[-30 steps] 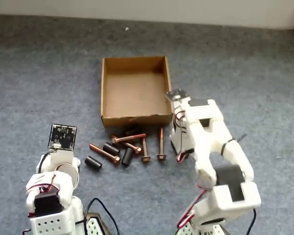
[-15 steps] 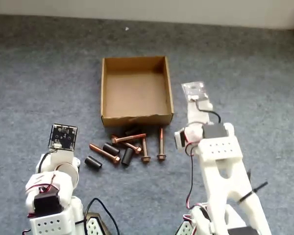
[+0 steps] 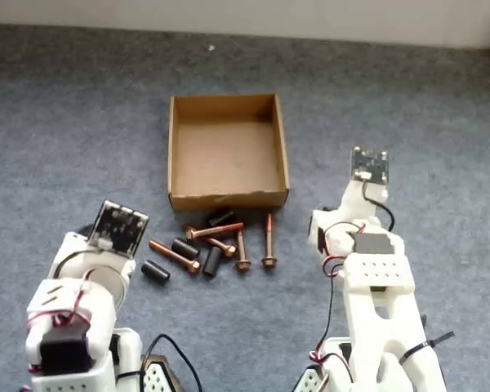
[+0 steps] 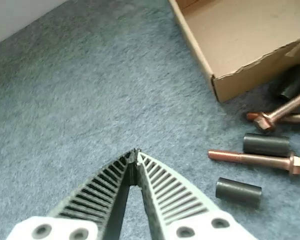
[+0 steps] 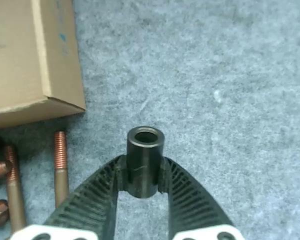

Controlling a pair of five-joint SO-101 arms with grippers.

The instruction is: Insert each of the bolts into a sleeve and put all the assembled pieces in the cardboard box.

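One sleeve [image 5: 145,150] stands clamped between the right gripper's [image 5: 143,163] fingers [image 5: 97,195].

Grey carpet [image 3: 82,122] with box [image 3: 227,198], bolts [image 3: 268,241], sleeves [image 3: 155,272]

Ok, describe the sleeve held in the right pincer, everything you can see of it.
The sleeve is a short, dark, matte cylinder with an open round bore at its visible end. The right pincer is shut on it, ribbed fingers pressing both sides of the half farther from the camera. Grey carpet lies behind it, and it is apart from the cardboard box and the nearest bolt.
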